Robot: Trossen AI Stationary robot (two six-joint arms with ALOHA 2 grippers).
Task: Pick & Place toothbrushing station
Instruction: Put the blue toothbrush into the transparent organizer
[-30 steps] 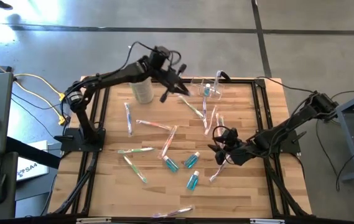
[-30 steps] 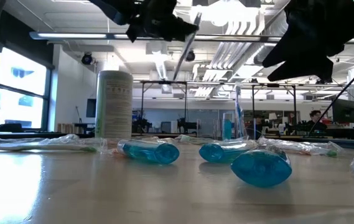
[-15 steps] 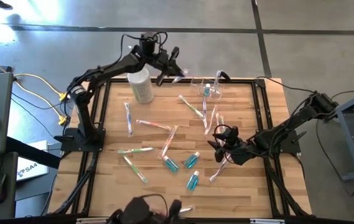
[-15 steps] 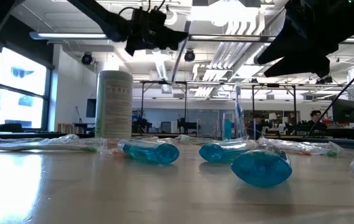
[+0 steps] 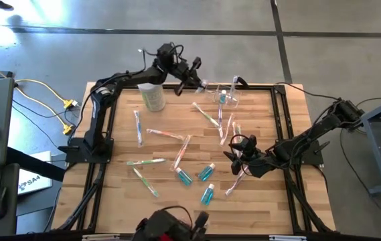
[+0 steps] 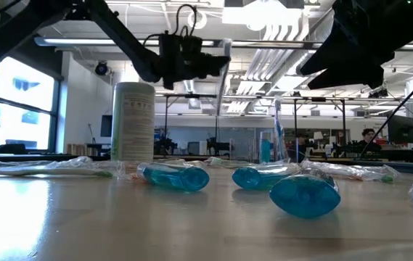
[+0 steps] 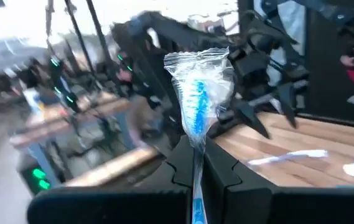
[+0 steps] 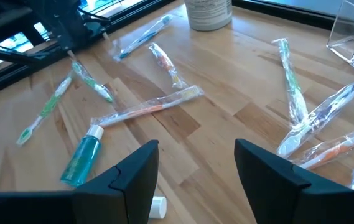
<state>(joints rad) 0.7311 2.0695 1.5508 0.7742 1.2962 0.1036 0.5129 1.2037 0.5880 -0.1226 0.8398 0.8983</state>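
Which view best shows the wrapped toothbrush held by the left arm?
The left wrist view: the wrapped toothbrush fills the centre, clamped in the left gripper. The high view shows only a pale sliver at the table's far edge; the low view a thin strip; the right wrist view nothing.

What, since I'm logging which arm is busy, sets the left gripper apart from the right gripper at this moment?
The left gripper is shut on a wrapped blue toothbrush; the right gripper is open and holds nothing. The left gripper is at the far edge of the table, beside the clear holder; the right gripper is over the table's right half, above loose wrapped toothbrushes. Both are raised off the tabletop.
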